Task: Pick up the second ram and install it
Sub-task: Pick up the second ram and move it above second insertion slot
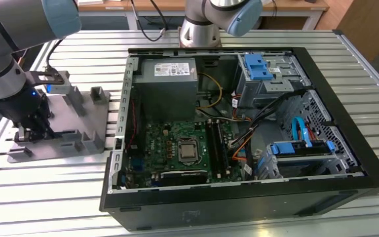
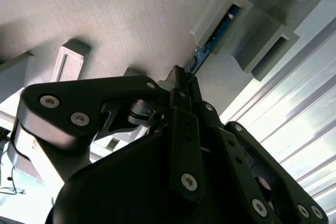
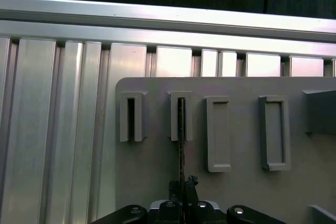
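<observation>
Over the grey tray (image 1: 97, 131) at the exterior view's left, your gripper (image 1: 35, 137) sits low. Its fingers (image 2: 191, 92) look clenched on the middle of the second ram (image 2: 220, 24), which stands on edge with both ends in tray slots (image 3: 181, 116), well apart from the open computer case (image 1: 347, 148).

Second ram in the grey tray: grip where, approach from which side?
I'd pinch the second ram across its two flat faces, on the bare stretch between the slots of the grey tray, coming from above. It stands on edge with both ends slotted, so the upper edge and faces are free. The gripper sits on that line.
</observation>
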You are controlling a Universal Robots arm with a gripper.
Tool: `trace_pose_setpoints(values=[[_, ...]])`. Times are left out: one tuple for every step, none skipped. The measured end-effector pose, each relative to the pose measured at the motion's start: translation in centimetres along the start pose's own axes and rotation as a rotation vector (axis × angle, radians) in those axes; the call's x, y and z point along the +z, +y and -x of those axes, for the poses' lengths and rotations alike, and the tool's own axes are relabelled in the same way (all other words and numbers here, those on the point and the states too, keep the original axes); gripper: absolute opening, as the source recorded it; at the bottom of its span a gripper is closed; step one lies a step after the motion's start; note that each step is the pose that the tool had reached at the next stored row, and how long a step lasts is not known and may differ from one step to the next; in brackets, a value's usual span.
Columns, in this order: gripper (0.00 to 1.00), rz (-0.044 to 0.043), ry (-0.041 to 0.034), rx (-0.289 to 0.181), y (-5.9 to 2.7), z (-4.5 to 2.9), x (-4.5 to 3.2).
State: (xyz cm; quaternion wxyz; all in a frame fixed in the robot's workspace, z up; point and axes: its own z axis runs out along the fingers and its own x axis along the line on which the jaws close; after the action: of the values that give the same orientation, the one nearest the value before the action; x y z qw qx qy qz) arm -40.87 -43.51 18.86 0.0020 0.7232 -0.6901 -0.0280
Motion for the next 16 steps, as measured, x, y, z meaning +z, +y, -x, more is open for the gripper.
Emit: trace_pose_setpoints(values=[[0.14, 0.0, 0.0, 0.0, 0.01, 0.0, -0.08], [0.14, 0.0002, -0.0001, 0.0, 0.01, 0.01, -0.21], [0.14, 0.0001, -0.0007, 0.0, 0.02, 0.02, -0.35], [0.14, 0.0001, -0.0013, 0.0, 0.03, 0.02, -0.51], [0.14, 0.0, -0.0021, 0.0, 0.03, 0.02, -0.66], [0.14, 0.0001, -0.0028, 0.0, 0.04, 0.03, -0.82], [0.14, 0.0, -0.0036, 0.0, 0.04, 0.04, -0.96], [0.14, -0.0002, -0.0049, 0.0, 0.05, 0.04, -1.1], [0.14, -0.0002, -0.0065, 0.0, 0.06, 0.05, -1.27], [0.14, -0.0001, -0.0079, 0.0, 0.06, 0.05, -1.4], [0.14, -0.0002, -0.0091, 0.0, 0.07, 0.06, -1.51], [0.14, -0.0003, -0.0103, 0.0, 0.07, 0.06, -1.6], [0.14, -0.0004, -0.0115, 0.0, 0.07, 0.06, -1.7], [0.14, -0.0004, -0.0126, -0.001, 0.08, 0.07, -1.81], [0.14, -0.0005, -0.014, -0.001, 0.08, 0.07, -1.91], [0.14, -0.0006, -0.0156, -0.001, 0.09, 0.08, -2.02]])
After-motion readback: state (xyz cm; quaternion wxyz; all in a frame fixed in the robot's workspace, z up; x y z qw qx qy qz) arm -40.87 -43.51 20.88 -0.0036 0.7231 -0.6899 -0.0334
